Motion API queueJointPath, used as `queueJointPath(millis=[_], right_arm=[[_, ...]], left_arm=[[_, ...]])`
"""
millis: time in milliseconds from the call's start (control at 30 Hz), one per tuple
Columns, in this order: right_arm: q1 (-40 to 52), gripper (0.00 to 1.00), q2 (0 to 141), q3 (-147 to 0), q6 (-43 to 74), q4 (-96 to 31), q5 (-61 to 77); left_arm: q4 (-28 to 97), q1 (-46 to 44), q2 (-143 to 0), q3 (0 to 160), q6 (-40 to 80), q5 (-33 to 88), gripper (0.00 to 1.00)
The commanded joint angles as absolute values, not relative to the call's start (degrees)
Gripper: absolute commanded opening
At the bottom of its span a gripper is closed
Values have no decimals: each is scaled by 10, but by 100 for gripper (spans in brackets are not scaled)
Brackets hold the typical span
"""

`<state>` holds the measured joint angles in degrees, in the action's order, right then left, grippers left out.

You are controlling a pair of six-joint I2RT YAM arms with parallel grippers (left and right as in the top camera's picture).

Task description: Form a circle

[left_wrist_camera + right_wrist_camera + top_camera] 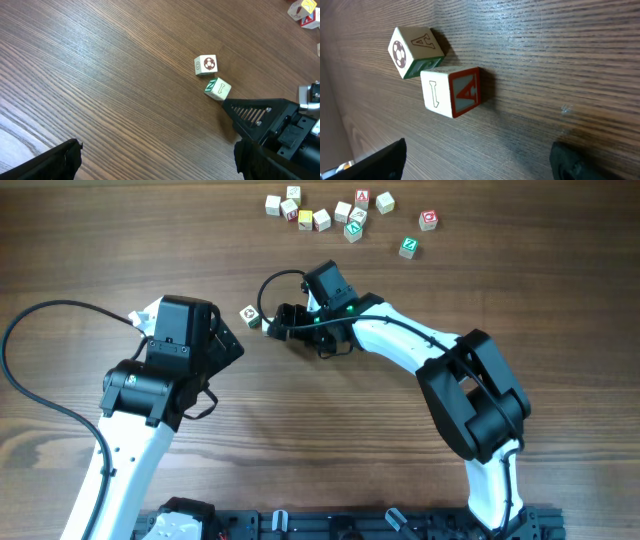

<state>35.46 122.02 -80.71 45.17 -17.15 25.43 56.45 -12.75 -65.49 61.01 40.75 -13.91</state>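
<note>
Two pale letter cubes lie side by side on the wood, corners touching. One carries a soccer ball and a green edge [415, 45] [205, 65] [250, 315]. The other bears an I and a red A [452, 91] [217, 88] [268, 326]. My right gripper [475, 162] [282, 320] stands open just right of the I cube, with bare wood between its fingers; one black finger [255, 112] shows in the left wrist view. My left gripper [155, 165] [232, 340] is open to the left of the pair, holding nothing.
A loose heap of several more letter cubes [330, 212] lies at the table's far edge. A red-faced cube [428, 220] and a green-faced one [408, 247] sit apart to its right. Black cable [30, 390] loops beside the left arm.
</note>
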Motion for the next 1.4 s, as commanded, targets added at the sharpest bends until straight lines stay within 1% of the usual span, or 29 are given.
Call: queueJointPath(millis=[0,67,167,200,233,300,367,433,533,633,700,767,800,933,967,1000,1100,1133,1200,1267,1367], right_arm=[[354,99,1204,-804,432,-172,232],[354,100,1204,-804,419,-170,222],[354,100,1204,-804,416,-162,222],[354,99,1204,-804,413,-156,222],[354,100,1204,-804,403,-147,222],[355,99,1204,-804,391,-138,222],[358,99,1204,-804,369,-136,198],[366,99,1204,-804,344,-135,148],[383,99,1204,-804,342,-126,112],[403,98,1204,-804,319,-111,87],[417,91,1204,-804,315,-110,55],[422,70,1204,-804,319,-110,35],[422,67,1204,-804,326,-110,35],[419,66,1204,-804,347,-110,31],[418,62,1204,-804,347,-110,32],[415,52,1204,-806,347,-110,32],[403,26,1203,-814,365,-113,34],[398,19,1201,-814,378,-112,34],[389,9,1201,-814,393,-112,36],[382,4,1201,-814,391,-113,43],[381,5,1201,-814,390,-112,43]], left_arm=[[550,-126,-658,610,402,-151,100],[502,-126,-658,610,403,-129,100],[500,-126,-658,610,403,-118,100],[490,-126,-658,610,393,-129,100],[495,-121,-657,610,393,-166,100],[532,-93,-654,610,449,-211,100],[592,-10,-650,610,530,-234,100],[619,81,-651,610,565,-210,100],[622,191,-653,610,562,-148,100],[627,253,-660,610,562,-124,100],[633,272,-664,610,562,-122,100],[637,274,-670,610,562,-122,100],[639,274,-673,610,562,-122,100],[641,274,-678,610,562,-122,100],[641,274,-678,610,562,-122,100],[641,274,-678,610,562,-122,100],[641,274,-678,610,562,-122,100],[641,274,-678,610,562,-122,100],[641,274,-678,610,562,-122,100],[641,274,-678,610,562,-122,100],[641,274,-678,610,562,-122,100]])
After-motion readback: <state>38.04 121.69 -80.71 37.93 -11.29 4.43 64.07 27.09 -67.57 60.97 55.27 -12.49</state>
